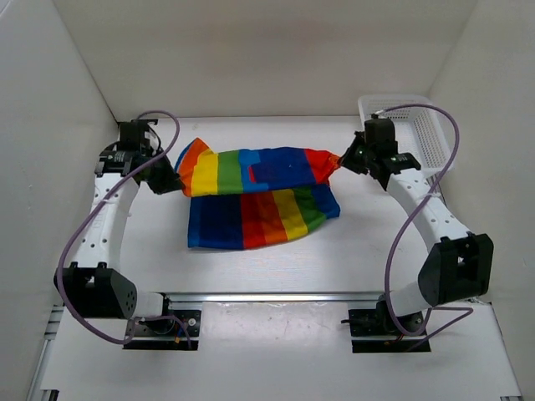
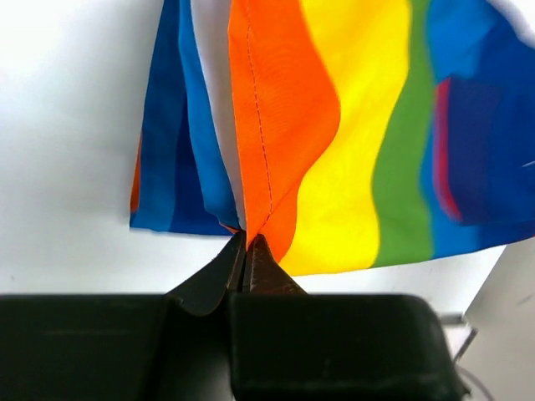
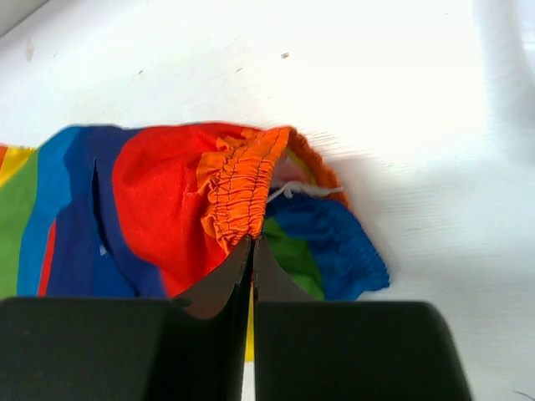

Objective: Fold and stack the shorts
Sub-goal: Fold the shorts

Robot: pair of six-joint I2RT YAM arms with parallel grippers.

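**Shorts (image 1: 259, 196) on the tabletop (image 1: 276, 276), top view.** The long axis runs from 9 to 3 o'clock.

- **Left hand (image 1: 173, 180):** it sits at the 9 o'clock end, with its fingers pressed together on an orange corner of the cloth.
- **Right hand (image 1: 340, 161):** it sits at the 3 o'clock end, clamped on the gathered orange waistband (image 3: 242, 188).
- **Cloth between the hands:** the gripped edge is drawn taut and appears lifted. The rest of the shorts lies flat toward 6 o'clock, nearer the arm bases.
- **Which hand is nearer:** each hand holds its own end, so neither is nearer. Any fold line would lie parallel to the span between them.
- **Likely next move:** you carry both ends together toward 6 o'clock, keeping the span level so the upper layer lands square on the lower.
- **Basket (image 1: 418, 134):** it stands at 1 o'clock, just beyond the right hand.
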